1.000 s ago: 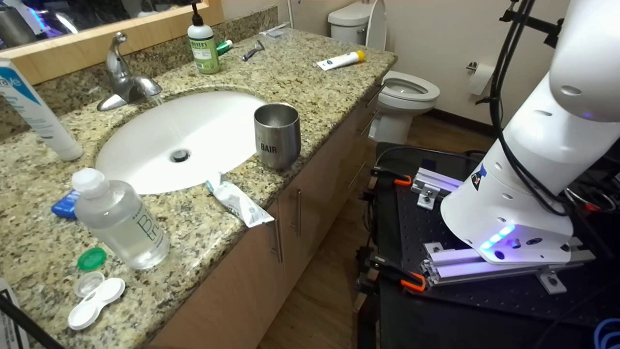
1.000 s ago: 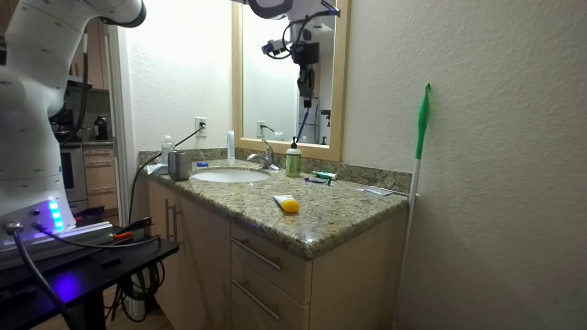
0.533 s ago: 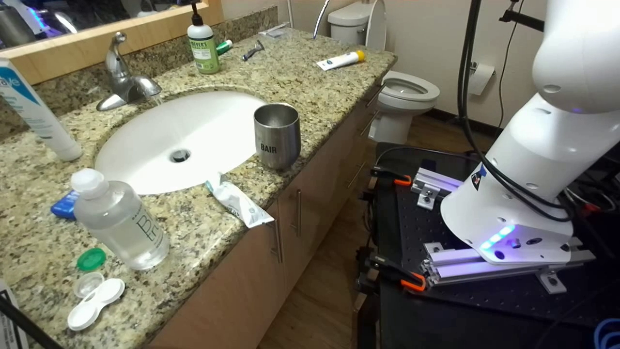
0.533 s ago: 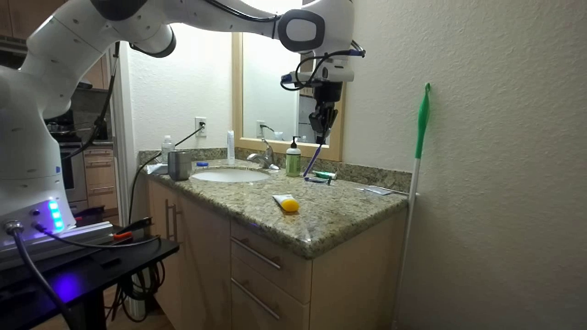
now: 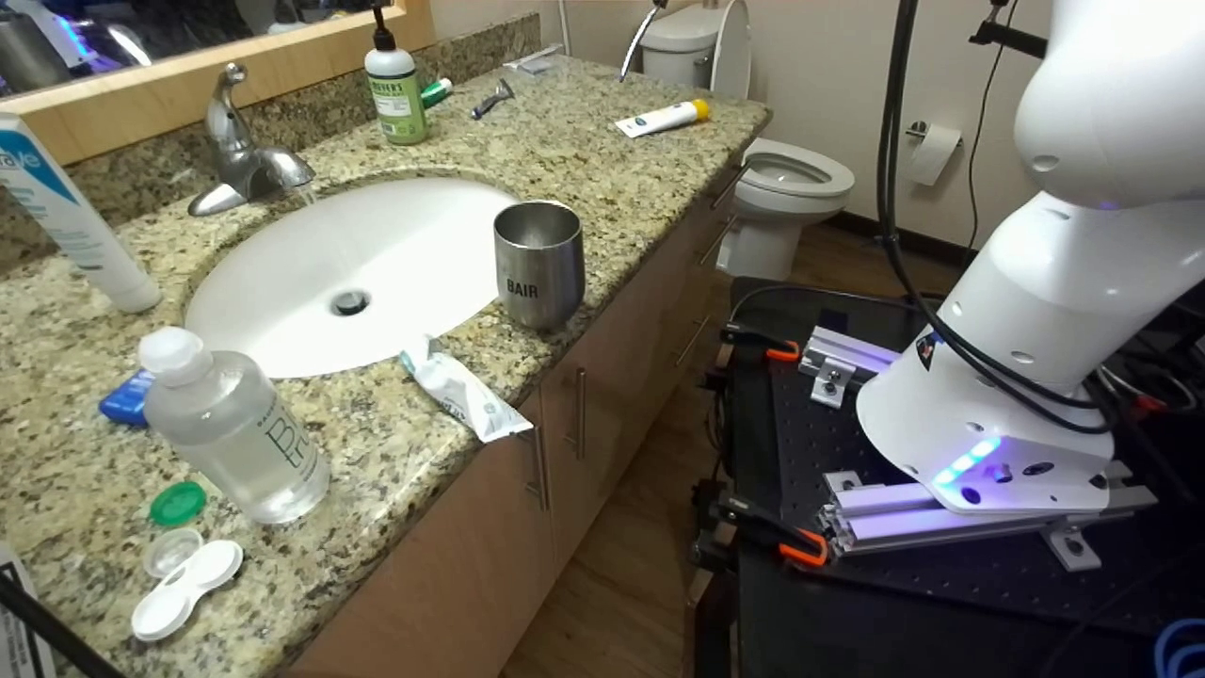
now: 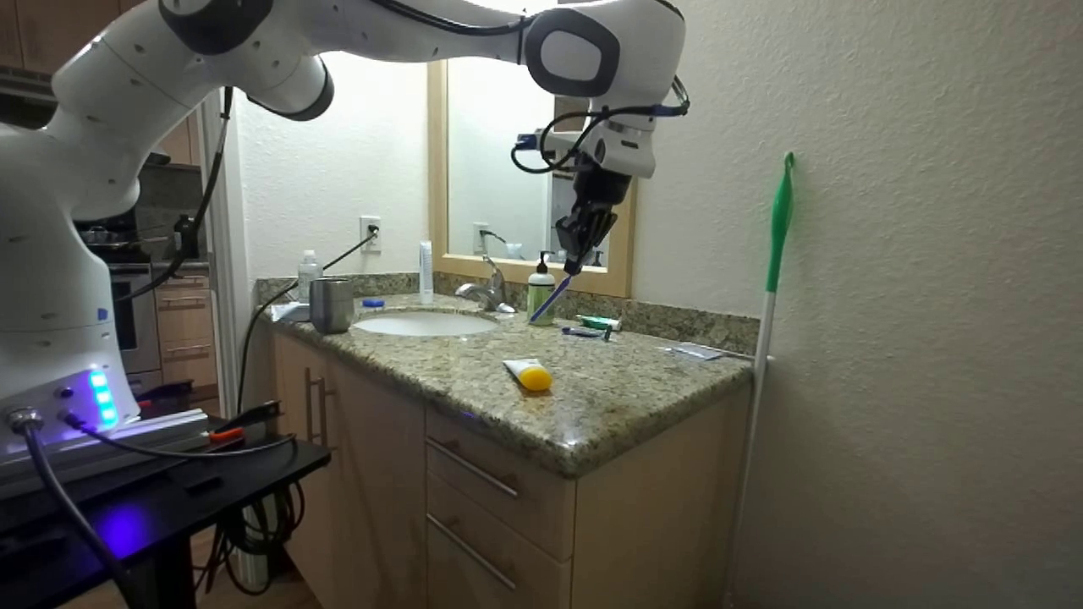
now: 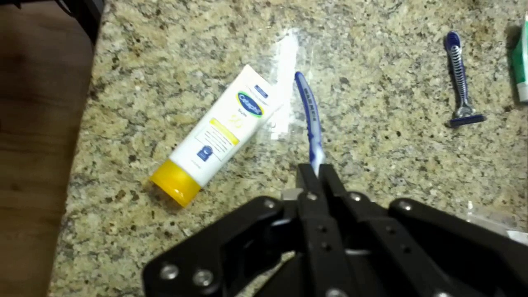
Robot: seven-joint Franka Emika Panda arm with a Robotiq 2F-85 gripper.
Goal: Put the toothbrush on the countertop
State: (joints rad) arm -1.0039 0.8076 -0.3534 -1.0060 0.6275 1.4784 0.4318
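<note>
The toothbrush is thin, with a blue-and-white handle. My gripper is shut on one end of it in the wrist view; the gripped end is hidden between the fingertips. In the exterior views the toothbrush hangs tilted from the gripper, its free end lower. It is over the speckled granite countertop, toward the far end from the cup. I cannot tell how near its free end is to the stone.
A white tube with yellow cap lies left of the toothbrush in the wrist view. A razor and green tube lie to the right. A soap bottle, steel cup, sink and tap are on the counter.
The arm has come down and outward over the far part of the countertop with the toothbrush. In the last half second the gripper has tilted, and the toothbrush now slants more.
</note>
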